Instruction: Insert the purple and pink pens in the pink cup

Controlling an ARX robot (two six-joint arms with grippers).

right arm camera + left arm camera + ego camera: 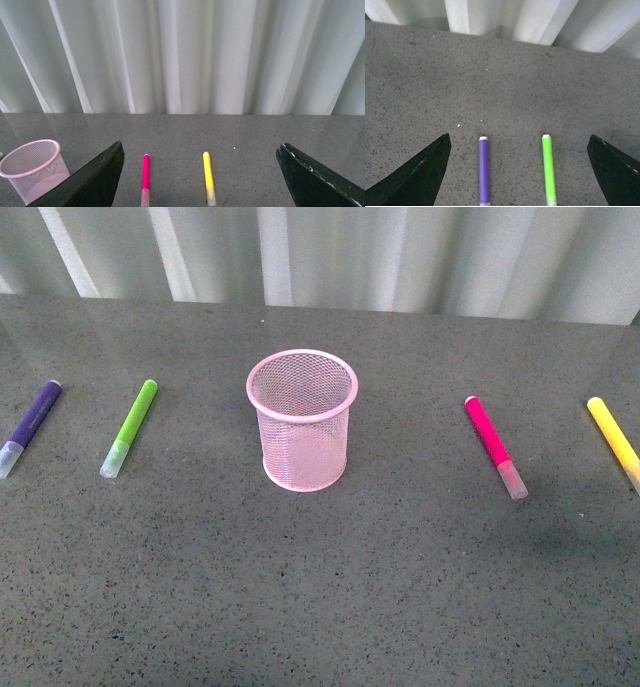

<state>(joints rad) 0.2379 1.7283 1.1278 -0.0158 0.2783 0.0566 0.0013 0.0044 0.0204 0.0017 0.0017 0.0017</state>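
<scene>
Grey speckled tabletop (320, 607), nothing lifted: pickup judged pending. Left gripper (518, 141) spread wide, purple pen (484, 169) and green pen (549, 169) framed between; right gripper (200, 148) likewise, framing pink pen (145, 174), yellow pen (208, 174). Each must be centred on 1 pen. Pink cup (302, 422), upright mid-table, is shown whole and empty only from front.

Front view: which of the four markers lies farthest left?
The purple pen, at the picture's left edge. The lime-green marker lies between it and the pink cup; the pink pen and yellow marker lie right of it.
</scene>
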